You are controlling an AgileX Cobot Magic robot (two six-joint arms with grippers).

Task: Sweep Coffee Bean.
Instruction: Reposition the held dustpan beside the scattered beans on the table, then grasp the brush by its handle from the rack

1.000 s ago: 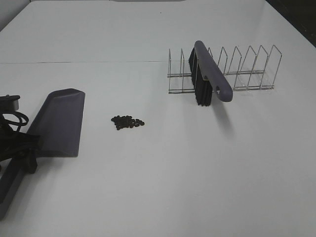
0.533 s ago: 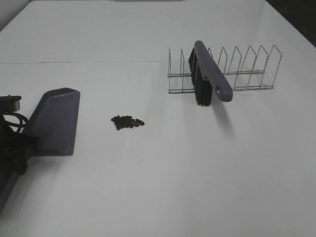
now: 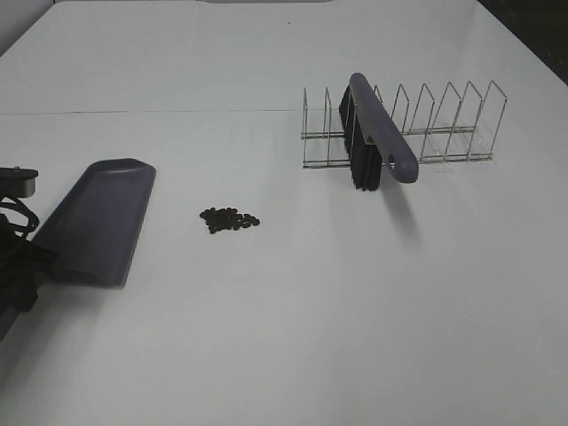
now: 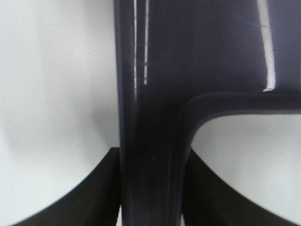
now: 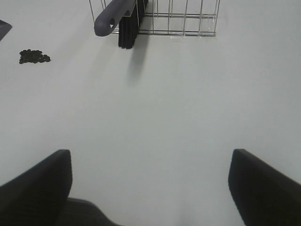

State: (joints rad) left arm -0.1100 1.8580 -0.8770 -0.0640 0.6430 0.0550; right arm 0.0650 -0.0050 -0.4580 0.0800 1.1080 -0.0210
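Observation:
The coffee beans [image 3: 229,219] lie in a small dark heap on the white table, also seen in the right wrist view [image 5: 34,56]. The purple-grey dustpan [image 3: 98,222] sits left of the heap, its mouth facing the beans with a gap between. My left gripper [image 3: 22,266] is shut on the dustpan's handle [image 4: 150,179], with a black finger [image 4: 94,197] on each side. The brush [image 3: 382,133] stands in the wire rack [image 3: 444,124], bristles down. My right gripper [image 5: 150,188] is open and empty, high over bare table, far from the brush [image 5: 117,16].
The wire rack [image 5: 183,23] stands at the back right with several empty slots. A seam runs across the table [image 3: 177,111] behind the dustpan. The table's dark far-right edge [image 3: 532,35] shows at the corner.
My left gripper has drawn back toward the left edge with the dustpan. The pan has shifted and turned slightly. Beans, brush and right gripper have not moved.

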